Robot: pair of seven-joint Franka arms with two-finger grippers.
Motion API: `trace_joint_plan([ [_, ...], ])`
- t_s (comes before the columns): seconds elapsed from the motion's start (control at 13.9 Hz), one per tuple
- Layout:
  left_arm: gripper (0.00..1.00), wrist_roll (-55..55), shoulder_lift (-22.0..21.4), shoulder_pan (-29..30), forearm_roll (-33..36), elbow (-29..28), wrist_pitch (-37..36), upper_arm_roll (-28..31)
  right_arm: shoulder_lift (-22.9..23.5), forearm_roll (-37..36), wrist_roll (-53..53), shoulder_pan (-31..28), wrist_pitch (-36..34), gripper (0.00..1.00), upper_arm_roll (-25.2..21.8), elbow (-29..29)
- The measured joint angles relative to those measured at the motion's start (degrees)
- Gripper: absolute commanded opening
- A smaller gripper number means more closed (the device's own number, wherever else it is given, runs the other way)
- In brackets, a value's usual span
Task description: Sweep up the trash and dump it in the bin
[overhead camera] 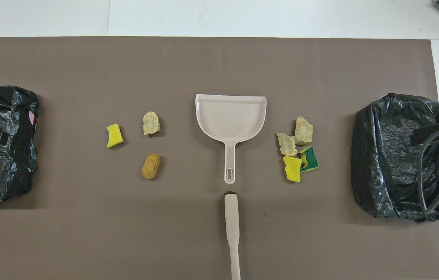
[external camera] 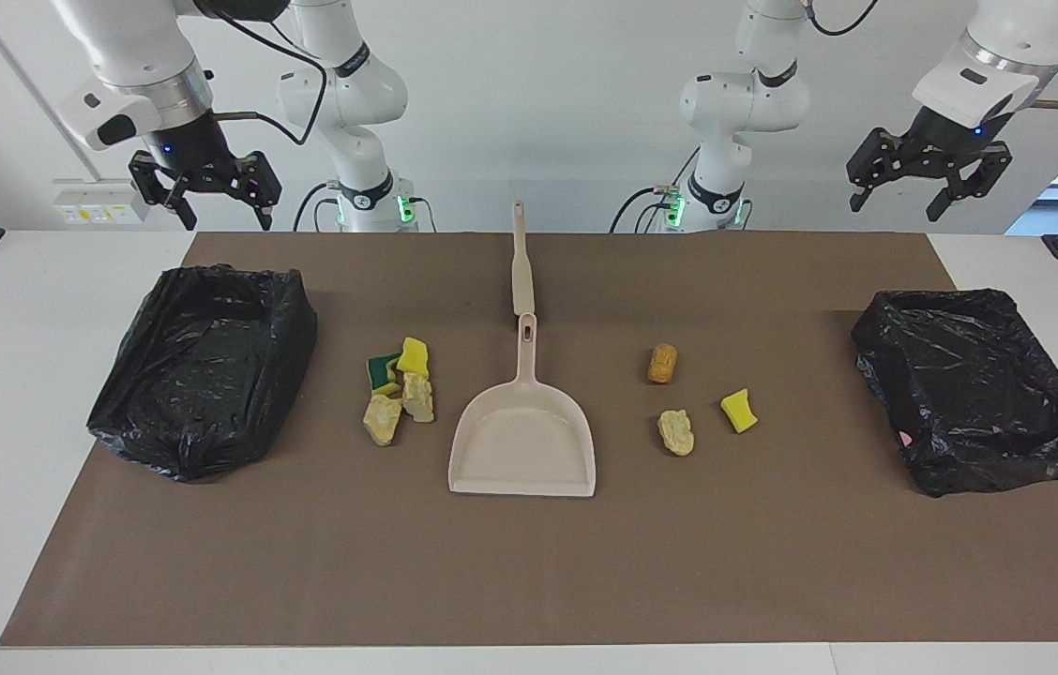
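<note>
Well below both spread claws (external camera: 901, 199) (external camera: 218, 208), trash (external camera: 400, 389) lies beside the dustpan (external camera: 522, 441).

My two arms are glossy white, built of rounded segments with dark bands at the joints. Green lights glow at both bases, beside black round badges. Each wrist ends in a silvery ring and a white block with a small blue light. Below hang the black, skeletal-linked right gripper (external camera: 207, 208) and left gripper (external camera: 899, 198). Black cables loop along the upper links.
</note>
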Motion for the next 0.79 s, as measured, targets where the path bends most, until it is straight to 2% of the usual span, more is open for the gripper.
trace_joint_plan([
  [0.79,1.0,0.0,0.0,-0.1,0.0,-0.1,0.0,-1.7,0.0,0.0,0.0,0.0,0.0,1.0,0.0,0.0],
])
